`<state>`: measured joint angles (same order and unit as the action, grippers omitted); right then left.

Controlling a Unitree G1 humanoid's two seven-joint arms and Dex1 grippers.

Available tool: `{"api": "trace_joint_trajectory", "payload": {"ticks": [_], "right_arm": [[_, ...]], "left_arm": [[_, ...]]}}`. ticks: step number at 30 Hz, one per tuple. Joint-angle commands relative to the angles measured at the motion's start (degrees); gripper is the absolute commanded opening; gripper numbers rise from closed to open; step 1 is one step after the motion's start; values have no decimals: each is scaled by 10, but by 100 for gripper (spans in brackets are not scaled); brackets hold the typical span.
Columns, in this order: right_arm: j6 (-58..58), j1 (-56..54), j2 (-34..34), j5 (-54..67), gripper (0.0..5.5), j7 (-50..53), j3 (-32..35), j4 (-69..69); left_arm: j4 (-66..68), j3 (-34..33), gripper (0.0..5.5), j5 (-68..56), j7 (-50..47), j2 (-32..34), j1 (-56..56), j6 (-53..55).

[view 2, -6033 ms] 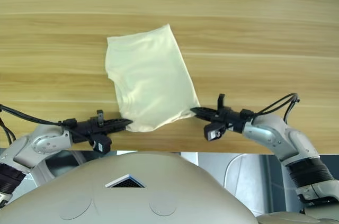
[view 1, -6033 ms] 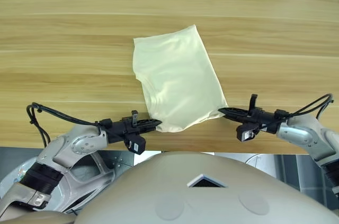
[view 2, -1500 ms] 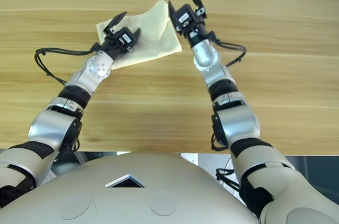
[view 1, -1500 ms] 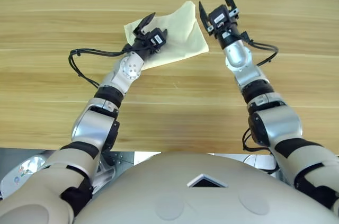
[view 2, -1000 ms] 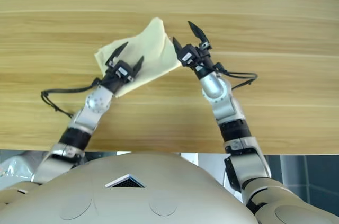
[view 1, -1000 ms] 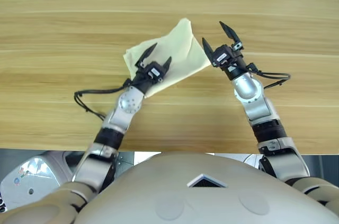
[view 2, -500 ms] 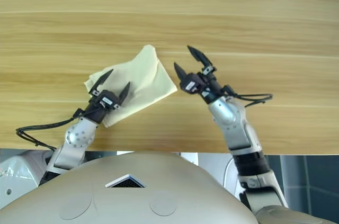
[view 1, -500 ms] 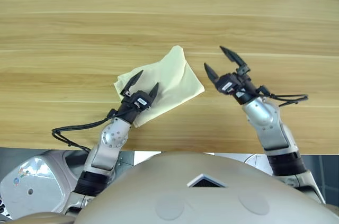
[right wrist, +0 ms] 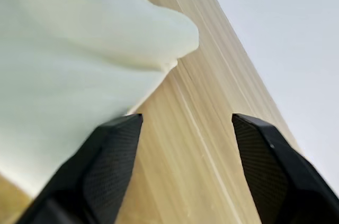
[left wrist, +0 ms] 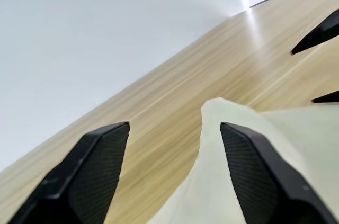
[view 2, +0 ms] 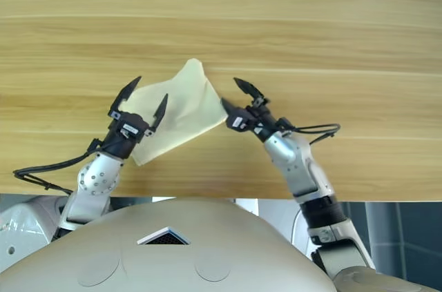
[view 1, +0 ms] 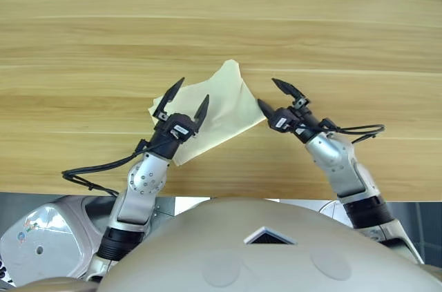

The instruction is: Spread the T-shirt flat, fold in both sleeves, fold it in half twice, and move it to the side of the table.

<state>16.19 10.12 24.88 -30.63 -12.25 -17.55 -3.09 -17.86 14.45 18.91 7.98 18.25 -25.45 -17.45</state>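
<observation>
well, in the left eye view the folded, pale yellow t-shirt lies on the wooden table, near its near edge and about midway between left and right, with one corner pointing to the far side. the left gripper hangs over the shirt's near left part, its two black fingers spread apart with nothing between them; whether it touches the cloth cannot be told. the right gripper sits just beside the shirt's right corner, fingers likewise spread and empty.

the right eye view shows the same layout, the shirt between the two grippers.

in the left wrist view the two fingers stand wide apart, with the shirt's raised corner and bare table between them and a pale wall behind.

in the right wrist view the open fingers frame bare table, one of them at the rounded folded edge of the shirt.
</observation>
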Motion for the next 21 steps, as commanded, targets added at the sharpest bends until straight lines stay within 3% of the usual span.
{"api": "trace_joint_trajectory", "payload": {"ticks": [1, 8, 12, 16, 21], "right_arm": [[5, -35, -11, -24, 312, 19, -20, 52], [12, -31, -8, -46, 312, 46, -37, 91], [8, -29, 0, -52, 312, 68, -17, 47], [1, -16, -3, -45, 312, 69, 2, -23], [-1, 13, -10, -53, 312, 53, -26, -47]], "left_arm": [[31, 13, 320, 24, 13, 6, 46, 0], [110, 46, 320, 91, 20, -1, 165, 11], [155, 66, 320, 109, 15, -14, 223, 2], [170, 62, 320, 107, -1, -20, 233, -3], [170, 65, 320, 104, -5, -19, 231, -3]]}}
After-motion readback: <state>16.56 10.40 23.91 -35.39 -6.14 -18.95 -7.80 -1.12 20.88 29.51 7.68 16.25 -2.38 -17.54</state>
